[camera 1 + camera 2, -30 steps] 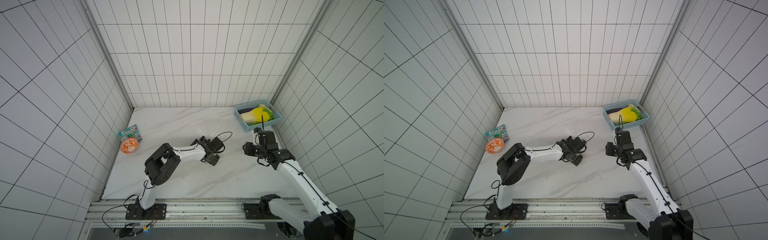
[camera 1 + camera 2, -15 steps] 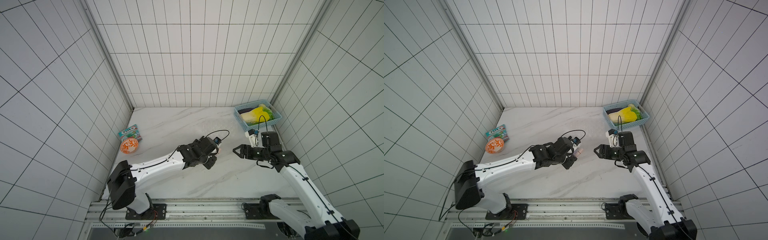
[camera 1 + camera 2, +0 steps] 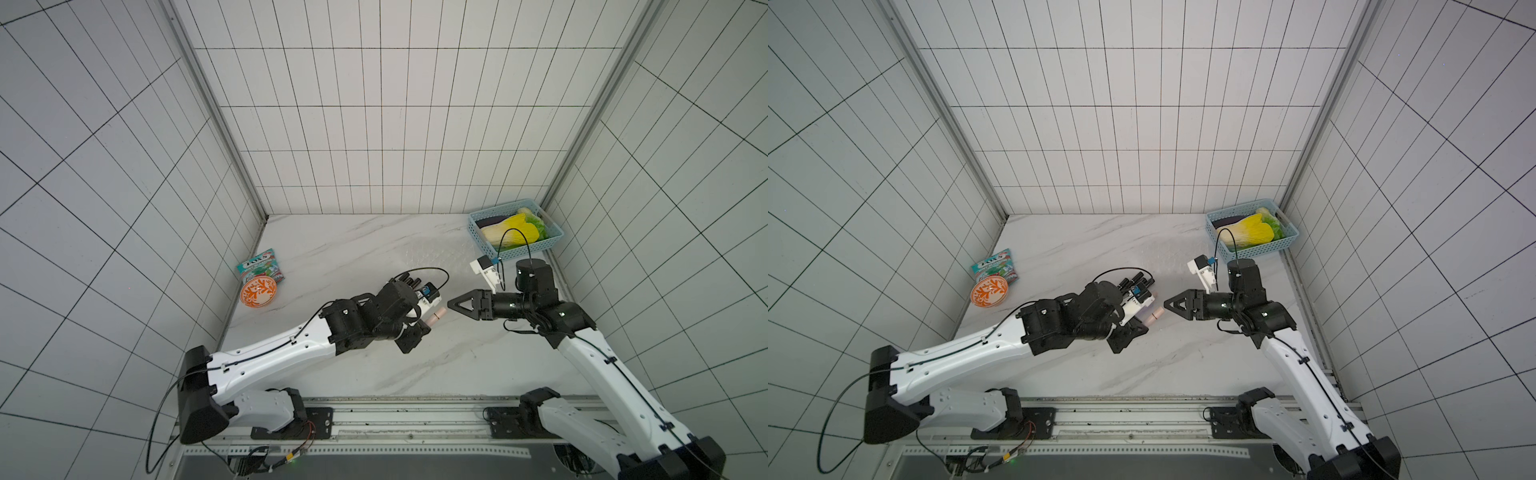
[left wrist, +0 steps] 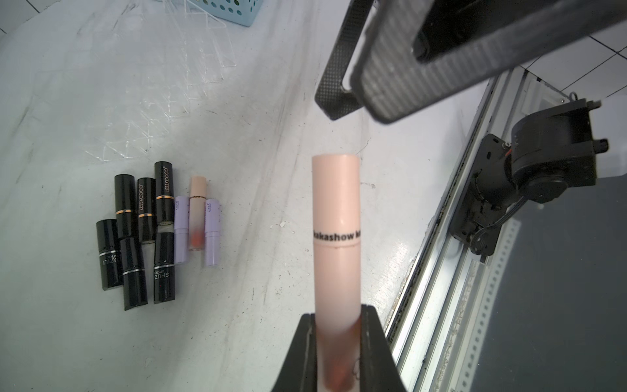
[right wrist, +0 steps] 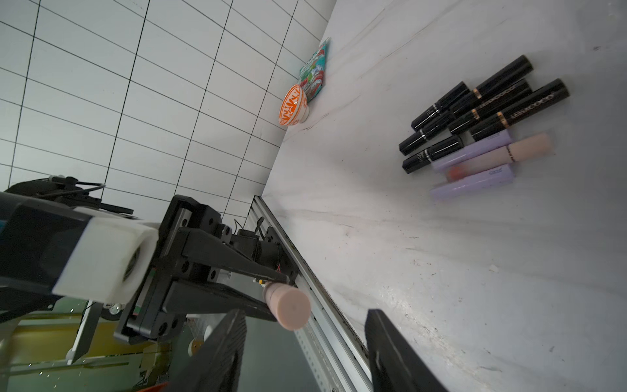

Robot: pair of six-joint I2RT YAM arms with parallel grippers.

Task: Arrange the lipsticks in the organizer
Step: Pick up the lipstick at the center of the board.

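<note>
Both arms have swung together: left gripper (image 4: 337, 315) clamps a pink lipstick (image 4: 336, 210) in mid-air, right gripper (image 5: 304, 310), jaws apart, faces its cap. Misaligned handover could drop it; the clear organizer (image 4: 163, 88) stands empty.

The left arm (image 3: 270, 353) is no longer folded with its elbow high. It is stretched well above the white marble bench (image 3: 332, 249), and its black shoulder housing leans away from the light-blue perforated basket (image 3: 544, 244). The left gripper (image 3: 428, 322) now shows a pale pink lip-gloss tube (image 3: 436, 318) clamped between its jaws, lifted off the bench. The right gripper (image 3: 454, 303), which a second ago pointed downward nearer the basket, has turned level and moved farther from the basket. Its tip is now just beside the tube's cap end, not touching it. In the right wrist view its jaws stand apart, with the cap showing between them.
</note>
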